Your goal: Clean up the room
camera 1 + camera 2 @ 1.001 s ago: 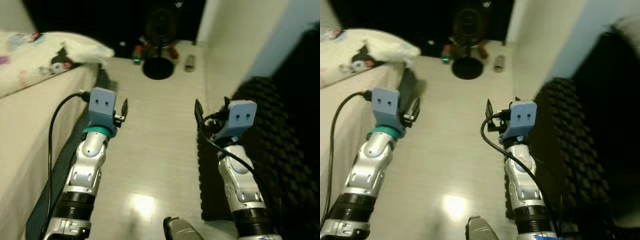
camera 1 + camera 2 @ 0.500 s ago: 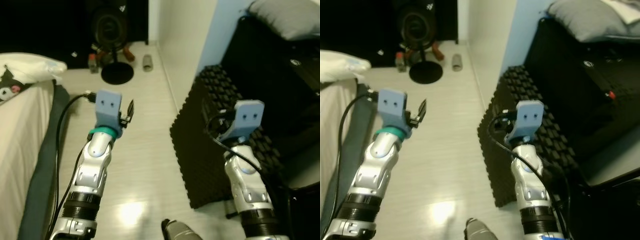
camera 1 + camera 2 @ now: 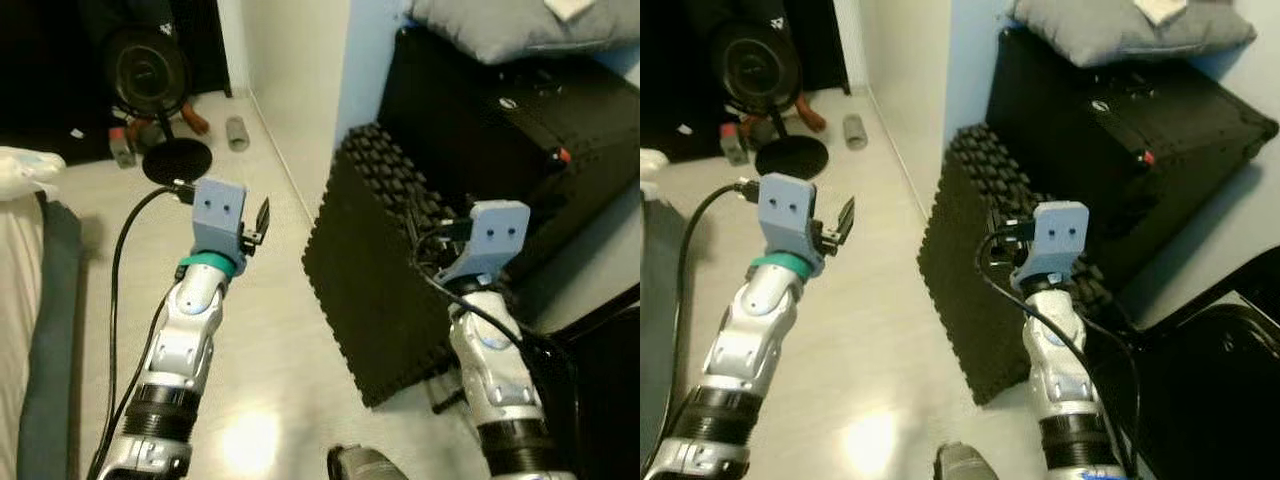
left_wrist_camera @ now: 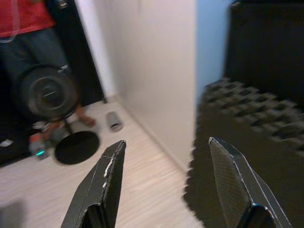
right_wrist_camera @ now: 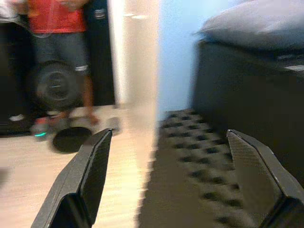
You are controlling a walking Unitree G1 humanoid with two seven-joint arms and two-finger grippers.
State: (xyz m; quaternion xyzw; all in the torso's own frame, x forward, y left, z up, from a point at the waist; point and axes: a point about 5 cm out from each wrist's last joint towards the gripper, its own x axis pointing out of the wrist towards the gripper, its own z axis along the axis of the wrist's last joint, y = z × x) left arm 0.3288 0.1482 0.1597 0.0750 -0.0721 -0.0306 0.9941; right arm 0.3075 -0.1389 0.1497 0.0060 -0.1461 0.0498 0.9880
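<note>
Both arms are held out in front of me over a pale wood floor (image 3: 260,340). My left gripper (image 3: 258,220) is open and empty; in the left wrist view (image 4: 166,141) it faces a wall corner. My right gripper (image 5: 169,132) is also open and empty, hovering beside a stack of black foam mats (image 3: 385,260). A small grey cylinder (image 3: 236,133) lies on the floor by the wall. Next to it is a black floor fan (image 3: 148,75) with a round base (image 3: 177,160) and small red and green items (image 3: 122,150).
A large black case (image 3: 500,110) with a grey pillow (image 3: 500,22) on top stands behind the mats. A bed edge (image 3: 25,300) is at the left. A black chair (image 3: 1210,390) sits at the lower right. A person in a red shirt (image 4: 26,19) stands behind the fan.
The camera has swung right: the bed slid off to the left, and the black case, pillow and mats came into view. Both arms keep the same pose.
</note>
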